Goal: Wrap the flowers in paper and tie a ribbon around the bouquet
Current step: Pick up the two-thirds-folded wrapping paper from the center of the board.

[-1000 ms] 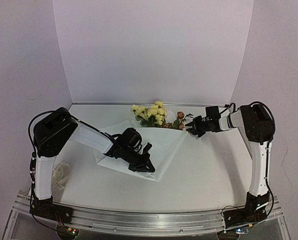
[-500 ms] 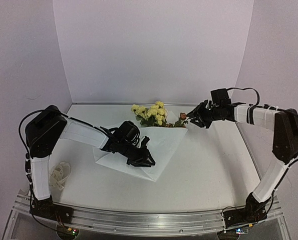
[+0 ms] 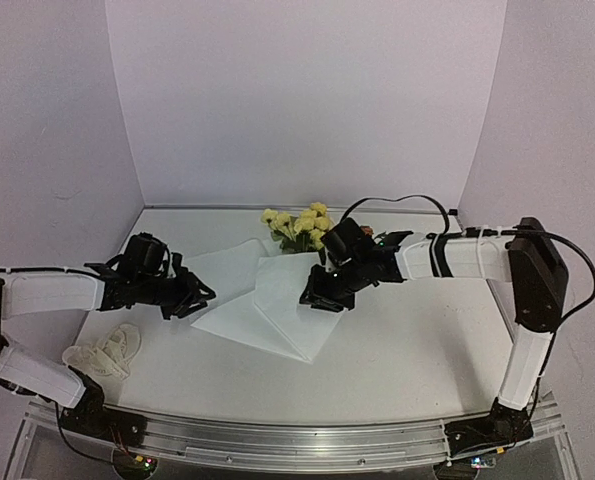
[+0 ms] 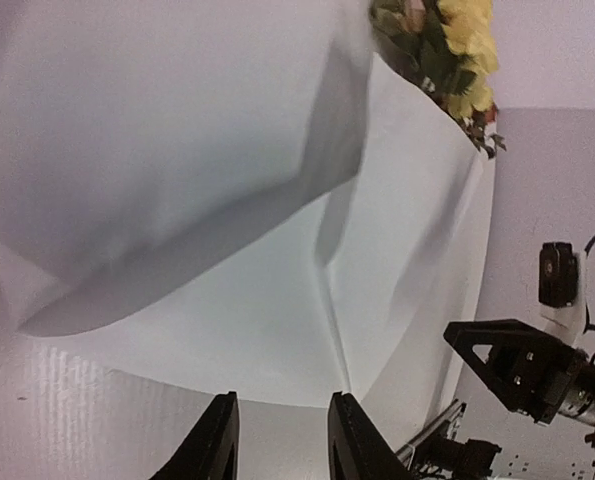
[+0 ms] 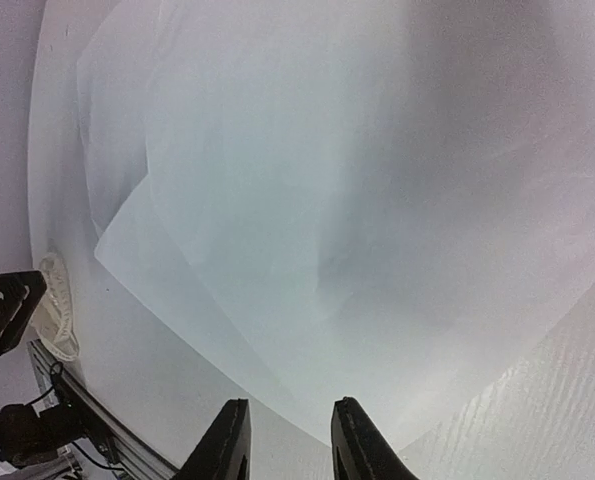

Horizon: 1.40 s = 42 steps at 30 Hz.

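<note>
The flowers (image 3: pixel 299 227), pale yellow heads on green stems, lie at the back of the table with their stems under the paper (image 3: pixel 245 312). The paper is a white sheet folded into overlapping flaps. My left gripper (image 3: pixel 201 297) is at the sheet's left edge, open and empty. In the left wrist view its fingertips (image 4: pixel 222 440) stand apart just short of the paper (image 4: pixel 227 250), with the flowers (image 4: pixel 457 50) at the top right. My right gripper (image 3: pixel 311 300) hovers over the right flap, also open. The right wrist view shows the paper (image 5: pixel 357 200) beyond it. The ribbon (image 3: pixel 107 350) lies coiled at the near left.
White walls close in the table at the back and sides. The metal rail (image 3: pixel 297 445) with both arm bases runs along the near edge. The right arm's black cable (image 3: pixel 397 200) loops above the flowers. The ribbon (image 5: pixel 57 300) shows at the left of the right wrist view.
My left gripper has let go and drawn back left off the paper. My right arm has swung from beside the flowers across to above the paper's right flap, which now lies folded over.
</note>
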Tool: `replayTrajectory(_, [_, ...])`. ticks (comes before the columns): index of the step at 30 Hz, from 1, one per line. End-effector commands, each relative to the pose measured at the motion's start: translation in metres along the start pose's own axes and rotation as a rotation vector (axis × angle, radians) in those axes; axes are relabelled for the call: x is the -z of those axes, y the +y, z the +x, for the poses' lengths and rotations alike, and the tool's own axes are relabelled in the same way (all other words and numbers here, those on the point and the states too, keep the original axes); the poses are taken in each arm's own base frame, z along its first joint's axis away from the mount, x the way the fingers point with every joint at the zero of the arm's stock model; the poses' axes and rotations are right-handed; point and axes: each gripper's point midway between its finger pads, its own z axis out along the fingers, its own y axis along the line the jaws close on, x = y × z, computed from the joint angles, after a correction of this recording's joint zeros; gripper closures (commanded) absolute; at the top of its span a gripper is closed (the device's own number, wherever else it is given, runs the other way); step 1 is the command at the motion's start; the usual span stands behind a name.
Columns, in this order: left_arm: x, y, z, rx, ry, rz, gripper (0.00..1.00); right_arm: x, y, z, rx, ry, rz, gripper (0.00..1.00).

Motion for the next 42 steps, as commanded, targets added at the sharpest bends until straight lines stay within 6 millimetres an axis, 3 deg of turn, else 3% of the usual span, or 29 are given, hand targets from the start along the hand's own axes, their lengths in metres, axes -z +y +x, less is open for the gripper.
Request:
replayTrajectory(1, [0.023,0.07,0.005,0.094,-0.073,-0.18,0.63,-0.019,0.028,-0.003,0.069,-0.039,0.031,0.71])
replayTrajectory(8, [0.018,0.093,0.001,0.117,-0.098,-0.213,0.56,-0.051,0.032,0.007,0.108,-0.019,0.08,0.72])
replayTrajectory(13, [0.011,0.096,-0.01,0.146,-0.134,-0.192,0.58,-0.066,0.031,0.011,0.122,0.003,0.096,0.72])
replayTrajectory(24, [-0.009,0.116,-0.013,0.073,-0.063,-0.33,0.6,-0.081,0.019,0.019,0.16,0.029,0.147,0.72])
replayTrajectory(35, [-0.023,0.103,-0.012,0.05,-0.028,-0.324,0.75,-0.085,0.015,0.02,0.193,0.032,0.178,0.72])
replayTrajectory(42, [-0.02,0.081,-0.018,0.019,-0.03,-0.288,0.92,-0.088,0.009,0.023,0.213,0.035,0.204,0.72])
